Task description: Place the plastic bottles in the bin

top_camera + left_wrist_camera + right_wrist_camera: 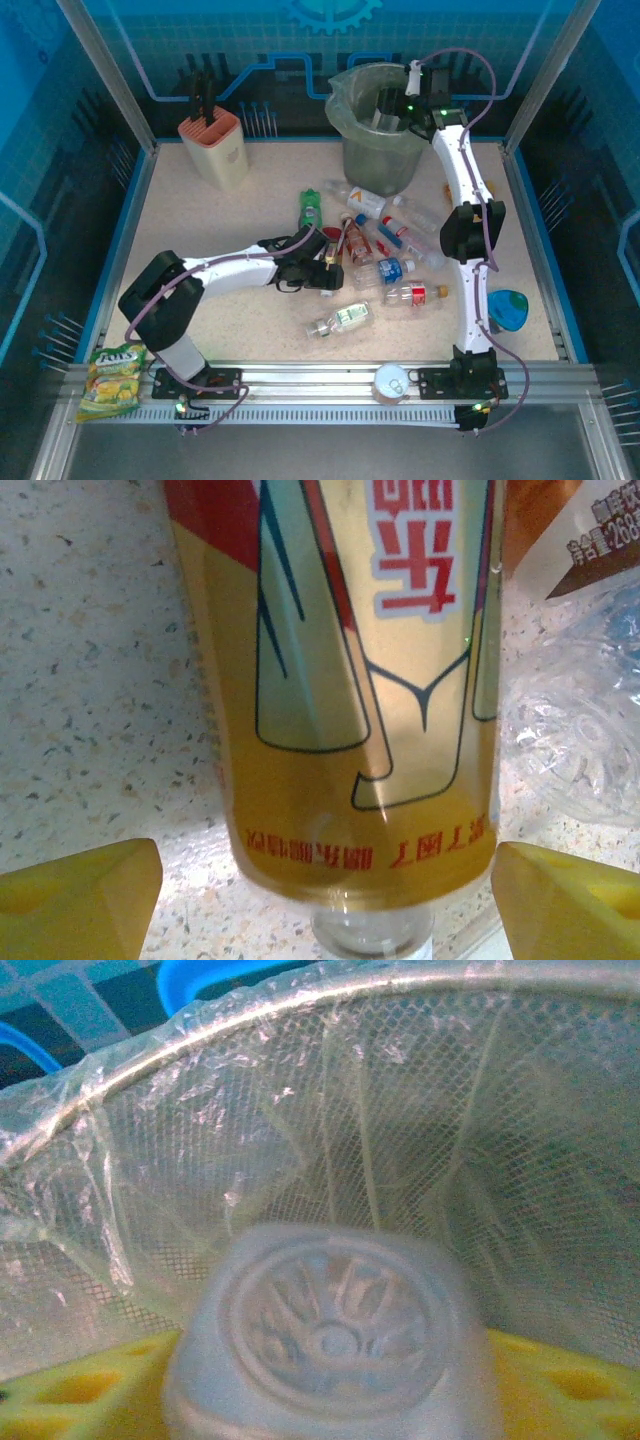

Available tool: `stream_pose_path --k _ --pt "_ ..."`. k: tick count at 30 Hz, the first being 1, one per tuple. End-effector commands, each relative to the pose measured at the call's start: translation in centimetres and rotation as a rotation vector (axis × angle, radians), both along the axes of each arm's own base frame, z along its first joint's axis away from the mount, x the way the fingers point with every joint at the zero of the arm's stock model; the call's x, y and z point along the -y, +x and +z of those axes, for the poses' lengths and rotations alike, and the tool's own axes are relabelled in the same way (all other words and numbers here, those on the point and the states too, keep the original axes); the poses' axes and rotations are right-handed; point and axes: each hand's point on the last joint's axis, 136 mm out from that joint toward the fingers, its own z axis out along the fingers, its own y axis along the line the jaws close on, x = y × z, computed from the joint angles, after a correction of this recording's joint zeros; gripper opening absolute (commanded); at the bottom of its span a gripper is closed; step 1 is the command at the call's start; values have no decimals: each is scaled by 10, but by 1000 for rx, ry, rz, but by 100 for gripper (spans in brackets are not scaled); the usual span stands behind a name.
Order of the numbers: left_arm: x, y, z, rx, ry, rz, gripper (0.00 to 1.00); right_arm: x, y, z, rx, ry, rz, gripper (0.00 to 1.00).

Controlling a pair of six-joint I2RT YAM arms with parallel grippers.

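Observation:
A bottle with a yellow and red label [350,700] lies on the speckled table between my left gripper's [330,905] yellow fingers [80,900], which stand open on either side of it. From above, that gripper [328,268] sits at the left edge of the pile of plastic bottles [385,255], by the amber one [352,240]. My right gripper [398,105] hangs over the bin [375,150]. Between its parted fingers [560,1380], the blurred base of a clear bottle [335,1345] faces the bag-lined mesh wall [300,1140] of the bin.
A green bottle [311,208] and clear bottles [340,320] [415,295] lie loose mid-table. A peach knife block [215,145] stands at the back left. A snack bag [112,380] and a can [390,382] rest on the near rail, and a blue object [508,308] lies at the right.

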Motion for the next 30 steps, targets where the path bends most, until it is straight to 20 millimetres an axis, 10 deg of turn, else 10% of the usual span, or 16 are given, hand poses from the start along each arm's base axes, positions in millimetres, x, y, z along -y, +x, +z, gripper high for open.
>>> stream_pose_path --k 1,18,30 --pt "11 4 2 -2 -23 -8 85 9 -4 22 32 6 14 81" --pt "11 9 -4 -1 29 -38 53 21 -89 150 145 19 58 99" --pt "9 20 40 126 27 -88 35 -28 -192 170 89 60 243 97"
